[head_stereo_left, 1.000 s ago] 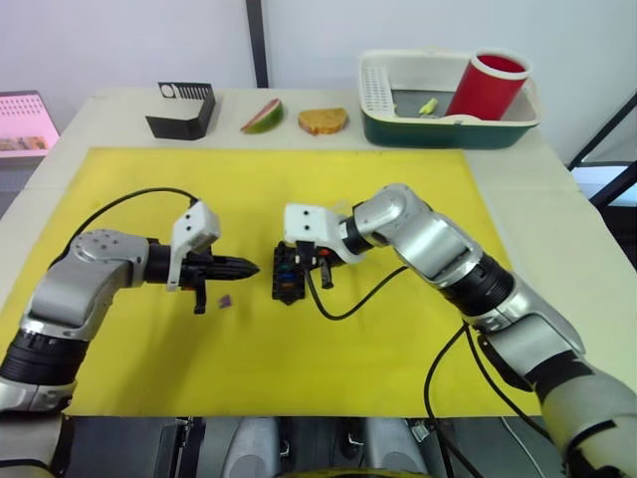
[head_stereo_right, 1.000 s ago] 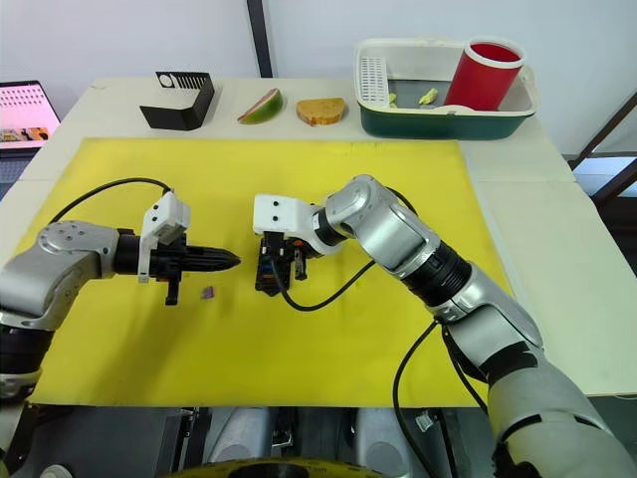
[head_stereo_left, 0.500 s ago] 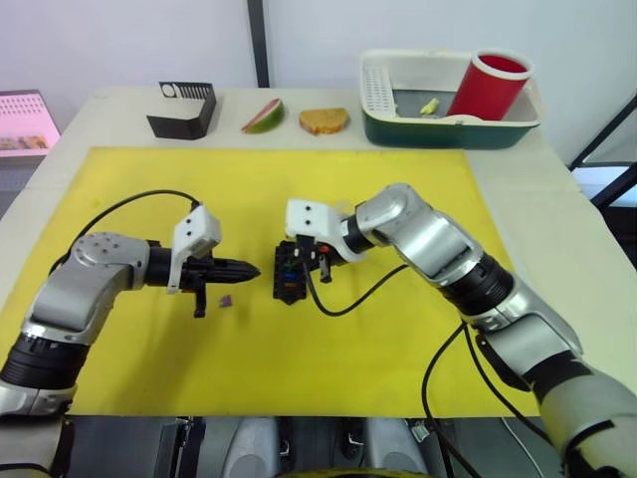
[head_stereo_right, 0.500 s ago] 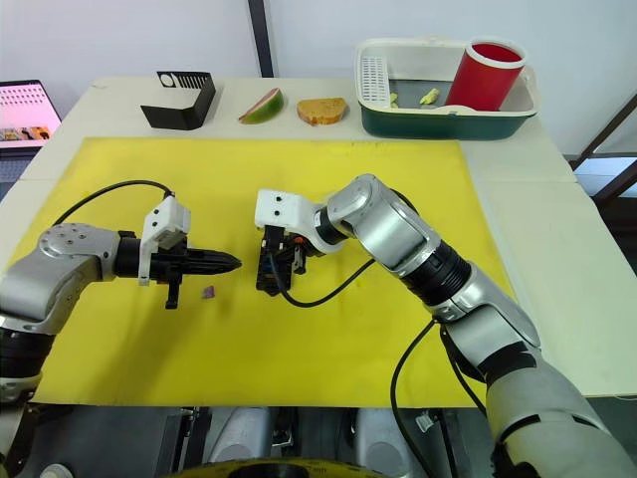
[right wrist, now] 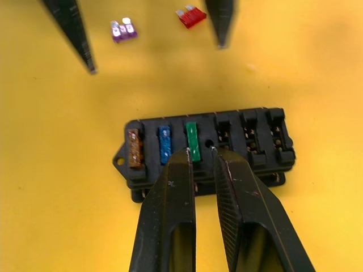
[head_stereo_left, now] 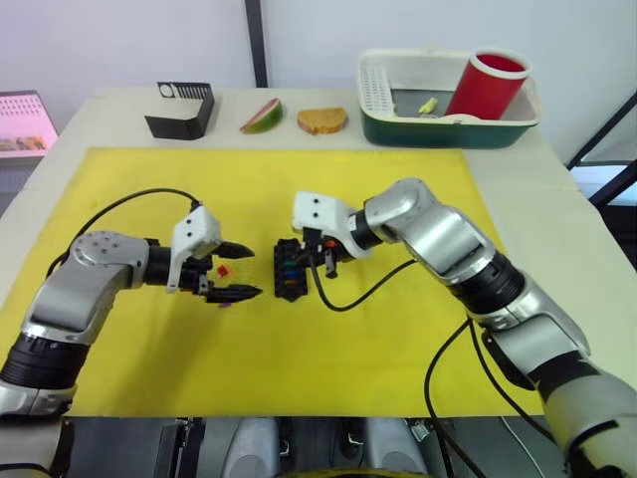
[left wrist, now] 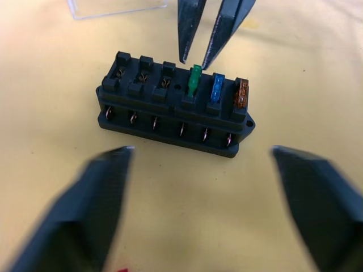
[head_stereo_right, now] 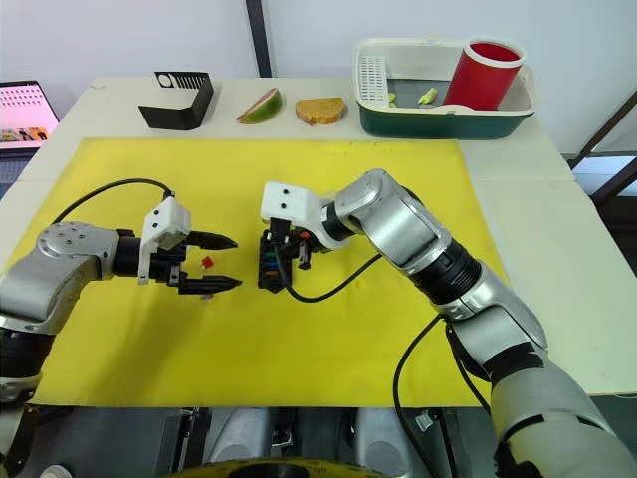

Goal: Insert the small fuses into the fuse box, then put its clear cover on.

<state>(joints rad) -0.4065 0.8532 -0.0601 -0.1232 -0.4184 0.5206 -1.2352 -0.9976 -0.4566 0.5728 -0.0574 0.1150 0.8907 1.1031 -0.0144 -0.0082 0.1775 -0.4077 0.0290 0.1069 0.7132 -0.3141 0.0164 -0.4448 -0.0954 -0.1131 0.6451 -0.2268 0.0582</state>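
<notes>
On the yellow mat (head_stereo_left: 328,368), near its middle, the fuse box (head_stereo_left: 289,269) is being kept flat, with three fuses seated side by side at one end of it: an orange fuse (right wrist: 134,148), a blue fuse (right wrist: 164,144) and a green fuse (right wrist: 193,141). Three slots at the other end are being left unfilled. The right gripper (right wrist: 199,152) is being held at the box from the robot's right, its two black fingers drawn almost together with only a narrow gap between them, and the tips are being kept right at the green fuse; whether it is actually being pinched cannot be told. The left gripper (head_stereo_left: 235,269) is being held just to the left of the box, apart from it, with its fingers spread wide and nothing clamped between them. A red fuse (head_stereo_left: 224,269) is being seen on the mat in the gap between those spread fingers, and a purple fuse (right wrist: 123,30) is lying close beside it. The clear cover (left wrist: 116,7) is lying on the mat on the far side of the box from the left gripper. At the far edge of the table, a black slotted stand (head_stereo_left: 182,109), two food pieces (head_stereo_left: 295,118) and a green-and-white basin (head_stereo_left: 448,127) holding a red cup (head_stereo_left: 486,84) are being kept well away from the work.
</notes>
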